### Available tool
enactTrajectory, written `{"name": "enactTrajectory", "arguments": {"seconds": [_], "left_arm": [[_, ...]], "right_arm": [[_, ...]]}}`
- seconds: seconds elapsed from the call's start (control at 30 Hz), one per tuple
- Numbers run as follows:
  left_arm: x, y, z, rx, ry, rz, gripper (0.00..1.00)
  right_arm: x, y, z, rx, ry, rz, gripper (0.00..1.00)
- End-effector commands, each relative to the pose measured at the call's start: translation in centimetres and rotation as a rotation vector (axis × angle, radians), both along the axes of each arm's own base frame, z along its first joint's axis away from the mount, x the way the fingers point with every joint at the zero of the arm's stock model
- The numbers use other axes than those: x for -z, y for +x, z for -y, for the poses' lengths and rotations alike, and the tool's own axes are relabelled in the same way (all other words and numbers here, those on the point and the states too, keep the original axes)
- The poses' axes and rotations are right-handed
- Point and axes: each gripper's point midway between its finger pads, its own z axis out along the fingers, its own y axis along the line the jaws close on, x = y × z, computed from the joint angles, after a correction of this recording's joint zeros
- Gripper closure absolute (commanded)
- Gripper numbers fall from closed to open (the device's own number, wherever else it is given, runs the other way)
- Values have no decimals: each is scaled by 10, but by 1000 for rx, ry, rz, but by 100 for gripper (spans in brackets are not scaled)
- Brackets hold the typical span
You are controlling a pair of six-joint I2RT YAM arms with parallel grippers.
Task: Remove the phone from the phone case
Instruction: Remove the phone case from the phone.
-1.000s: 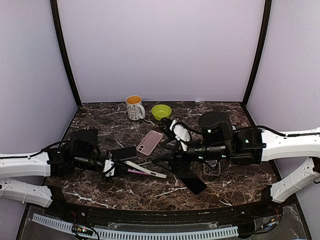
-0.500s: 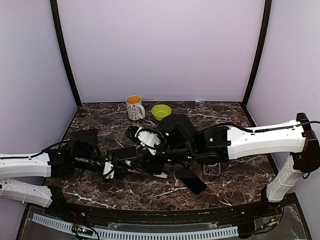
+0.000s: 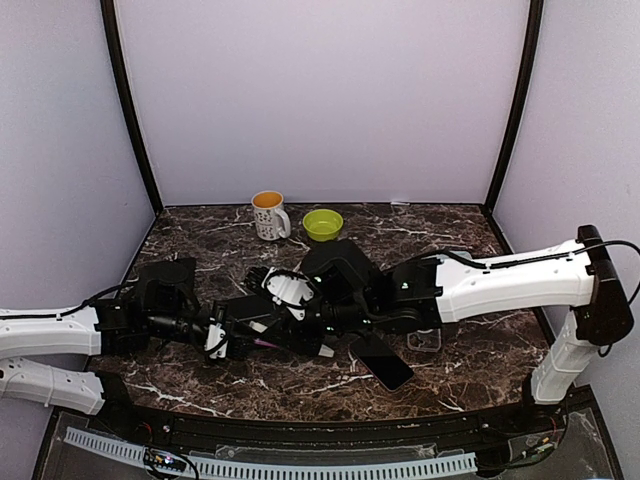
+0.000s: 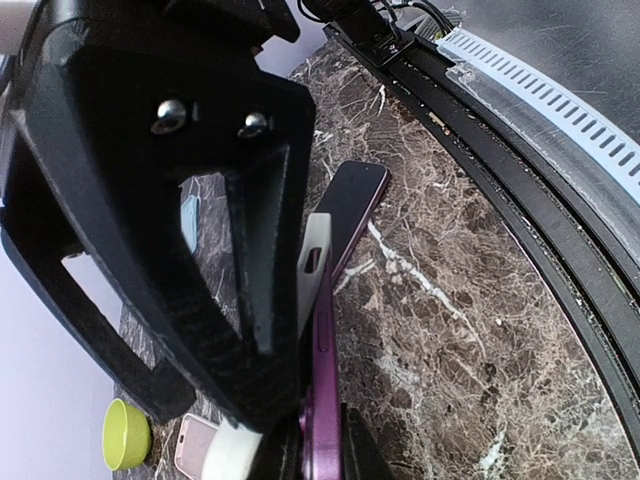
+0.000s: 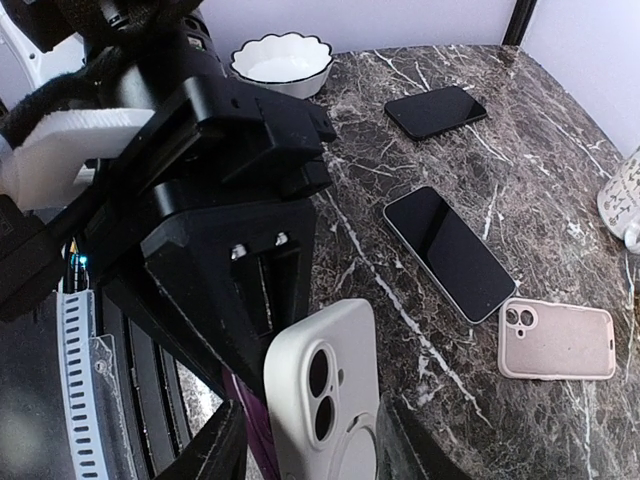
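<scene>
I'm clamping the purple phone (image 4: 322,392) in the left gripper (image 3: 238,336). The white phone case (image 5: 325,380) is running lengthwise from it into the right gripper (image 5: 318,455), grip unclear.

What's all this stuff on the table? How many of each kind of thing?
Phones: 4 (purple phone, front-edge phone, middle phone, far phone)
Cases: 3 (white case, pink case, clear case)
Bowls: 2 (green bowl, white bowl)
Mugs: 1 (mug)
Other: 1 (pale blue thing)
Total: 11
</scene>
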Motion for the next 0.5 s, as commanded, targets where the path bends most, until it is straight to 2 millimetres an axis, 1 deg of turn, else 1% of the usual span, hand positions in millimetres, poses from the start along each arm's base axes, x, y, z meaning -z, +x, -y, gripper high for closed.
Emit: {"name": "enactTrajectory", "arguments": {"seconds": [0.0, 0.27, 0.47], "left_arm": [[-28, -4, 6, 38, -95, 69, 100], [-29, -4, 5, 38, -100, 72, 100], [-29, -4, 5, 35, -101, 76, 100]], "right_arm": [[-8, -4, -10, -8, 26, -3, 55], [2, 1, -7, 13, -4, 8, 59], [16, 2, -4, 23, -54, 13, 62]]}}
